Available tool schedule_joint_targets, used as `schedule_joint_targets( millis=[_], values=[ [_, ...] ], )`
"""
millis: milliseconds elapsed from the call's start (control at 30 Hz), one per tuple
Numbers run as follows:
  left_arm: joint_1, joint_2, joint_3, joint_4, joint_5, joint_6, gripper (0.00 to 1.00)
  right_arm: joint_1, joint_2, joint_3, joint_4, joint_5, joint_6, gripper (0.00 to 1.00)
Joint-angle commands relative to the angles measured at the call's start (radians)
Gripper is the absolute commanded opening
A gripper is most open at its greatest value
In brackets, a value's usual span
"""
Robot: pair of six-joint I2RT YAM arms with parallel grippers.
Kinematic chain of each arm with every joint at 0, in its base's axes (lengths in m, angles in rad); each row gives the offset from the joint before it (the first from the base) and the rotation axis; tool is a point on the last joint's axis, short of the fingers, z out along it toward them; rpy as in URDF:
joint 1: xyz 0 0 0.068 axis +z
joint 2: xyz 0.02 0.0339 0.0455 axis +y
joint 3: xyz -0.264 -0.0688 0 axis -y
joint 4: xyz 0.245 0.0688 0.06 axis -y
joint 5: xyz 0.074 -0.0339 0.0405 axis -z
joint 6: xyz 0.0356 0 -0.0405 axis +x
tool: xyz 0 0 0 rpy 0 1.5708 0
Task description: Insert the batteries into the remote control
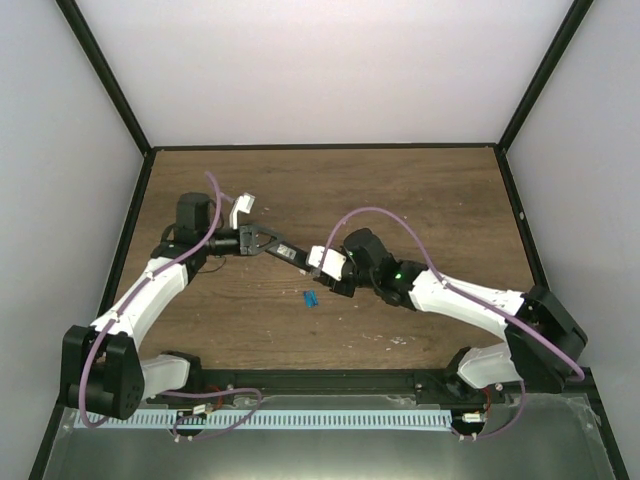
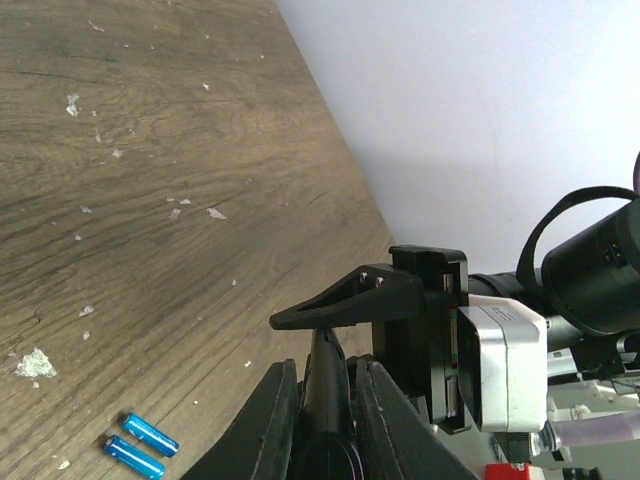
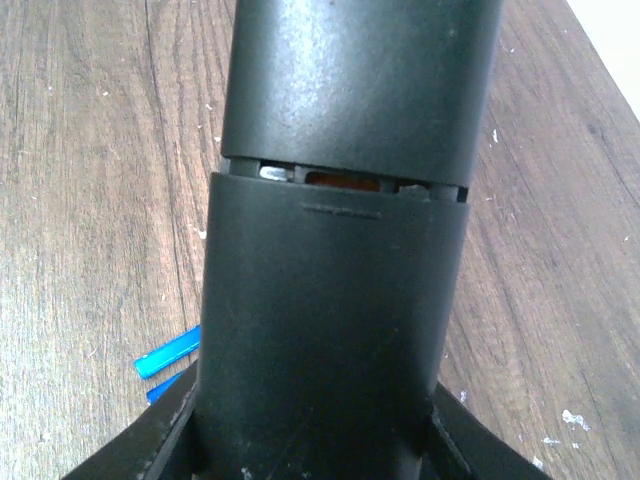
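Remote control (image 3: 340, 200): slim, black, clamped by left end effector (image 2: 325, 395); right end effector (image 3: 315, 445) unclear.

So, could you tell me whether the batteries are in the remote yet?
Out: two blue batteries lie side by side on the table, clear of the remote.
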Motion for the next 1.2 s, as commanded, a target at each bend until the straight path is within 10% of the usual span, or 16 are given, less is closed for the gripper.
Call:
schedule_joint_targets(
  millis=[0,1167],
  values=[
    [0.001,-0.01,0.005,0.004,0.032,0.02,0.02,-0.003,0.025,0.052,-0.059,-0.02,-0.027,0.29],
    [0.171,0.086,0.148,-0.112,0.053,0.15,0.0,-0.006,0.101,0.005,-0.089,0.087,-0.068,0.4]
  ],
)
